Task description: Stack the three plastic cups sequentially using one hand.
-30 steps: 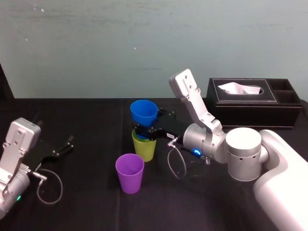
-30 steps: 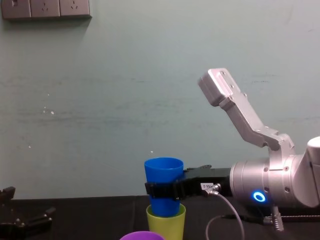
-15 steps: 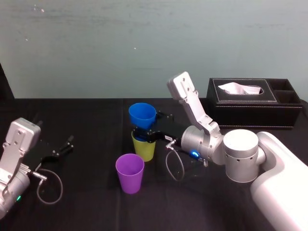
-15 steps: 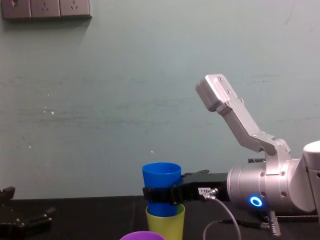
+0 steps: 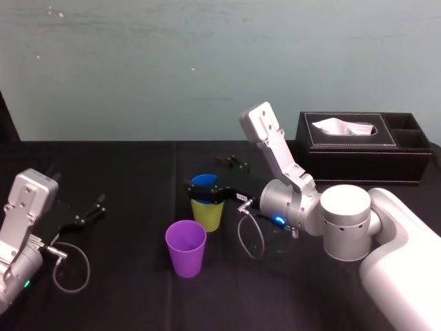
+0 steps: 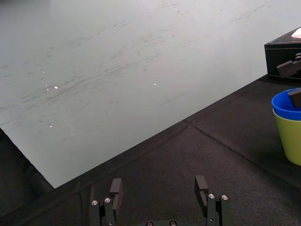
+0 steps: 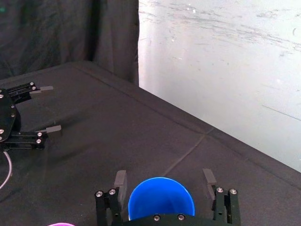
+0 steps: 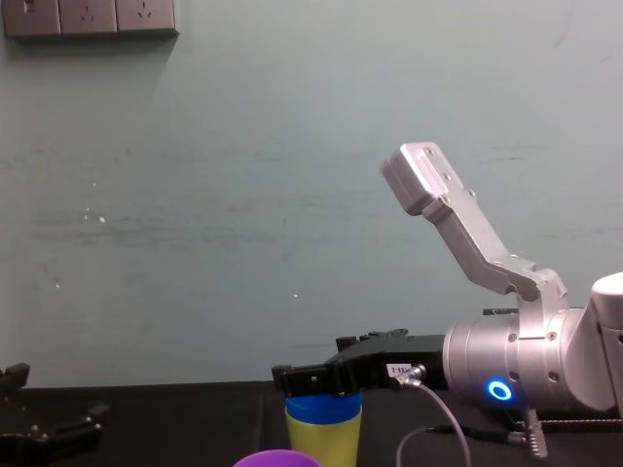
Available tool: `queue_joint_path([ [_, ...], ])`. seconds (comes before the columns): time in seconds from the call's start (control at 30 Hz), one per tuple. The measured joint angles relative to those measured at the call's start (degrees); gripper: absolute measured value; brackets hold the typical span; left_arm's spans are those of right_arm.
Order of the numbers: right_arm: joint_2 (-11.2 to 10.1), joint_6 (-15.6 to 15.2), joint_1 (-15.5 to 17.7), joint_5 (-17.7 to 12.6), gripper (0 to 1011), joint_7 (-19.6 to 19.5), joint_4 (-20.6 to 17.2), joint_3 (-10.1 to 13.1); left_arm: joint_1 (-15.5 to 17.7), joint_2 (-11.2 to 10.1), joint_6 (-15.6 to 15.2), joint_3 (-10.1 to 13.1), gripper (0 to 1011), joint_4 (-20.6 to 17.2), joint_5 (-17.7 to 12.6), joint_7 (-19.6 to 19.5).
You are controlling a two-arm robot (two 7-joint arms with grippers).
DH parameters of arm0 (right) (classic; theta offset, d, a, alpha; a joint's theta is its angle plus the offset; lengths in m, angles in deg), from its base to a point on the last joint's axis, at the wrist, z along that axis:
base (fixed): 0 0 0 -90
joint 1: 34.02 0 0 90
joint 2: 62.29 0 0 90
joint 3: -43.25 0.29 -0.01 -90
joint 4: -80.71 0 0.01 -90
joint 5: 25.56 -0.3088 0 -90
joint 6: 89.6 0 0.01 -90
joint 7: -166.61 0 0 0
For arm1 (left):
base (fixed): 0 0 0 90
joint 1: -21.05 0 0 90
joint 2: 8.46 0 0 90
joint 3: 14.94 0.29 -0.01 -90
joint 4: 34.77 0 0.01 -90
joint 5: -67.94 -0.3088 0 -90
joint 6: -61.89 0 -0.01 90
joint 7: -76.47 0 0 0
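Note:
The blue cup (image 5: 204, 181) sits nested inside the yellow-green cup (image 5: 207, 214) at mid-table, with just its rim showing above it (image 8: 321, 403). My right gripper (image 5: 207, 191) is open at rim height, one finger on each side of the blue cup (image 7: 161, 200) with a gap on both sides. The purple cup (image 5: 186, 248) stands upright on its own, nearer me and slightly left of the pair. My left gripper (image 6: 158, 183) rests open and empty at the table's left.
A black leather tissue box (image 5: 365, 145) stands at the back right behind my right arm. The small black piece (image 5: 231, 161) above the black cloth behind the cups is my right gripper's far finger. Cables loop beside both arms.
The blue cup, held above the yellow-green cup a second ago, has dropped down into it. My right gripper has opened and let it go. The left arm has not moved.

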Motion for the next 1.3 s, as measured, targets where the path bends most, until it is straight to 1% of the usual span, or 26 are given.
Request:
queue_joint_path([
  [0.53, -0.1, 0.0, 0.1, 0.1, 1002, -0.1, -0.1, 0.0, 0.0, 0.0, 0.0, 0.0, 1000, 0.0, 0.0, 0.0],
  [0.63, -0.3, 0.0, 0.6, 0.4, 1002, -0.5, -0.9, 0.1, 0.0, 0.0, 0.0, 0.0, 1000, 0.0, 0.0, 0.0],
  [0.83, -1.8, 0.7, 2.7, 1.0, 1002, -1.6, -4.8, 0.8, 0.0, 0.0, 0.0, 0.0, 1000, 0.0, 0.0, 0.0],
  [0.93, -3.3, 1.8, 4.7, 1.7, 1002, -2.3, -8.0, 1.4, 0.0, 0.0, 0.0, 0.0, 1000, 0.0, 0.0, 0.0],
  [1.03, -4.1, 2.0, 5.8, 1.9, 1002, -2.3, -9.7, 1.8, 0.0, 0.0, 0.0, 0.0, 1000, 0.0, 0.0, 0.0],
  [1.2, -6.2, 1.3, 8.5, 1.6, 1002, -1.9, -13.9, 2.7, 0.0, 0.0, 0.0, 0.0, 1000, 0.0, 0.0, 0.0],
  [1.3, -7.4, 0.1, 9.6, 1.1, 1002, -1.2, -15.8, 3.0, 0.0, 0.0, 0.0, 0.0, 1000, 0.0, 0.0, 0.0],
])
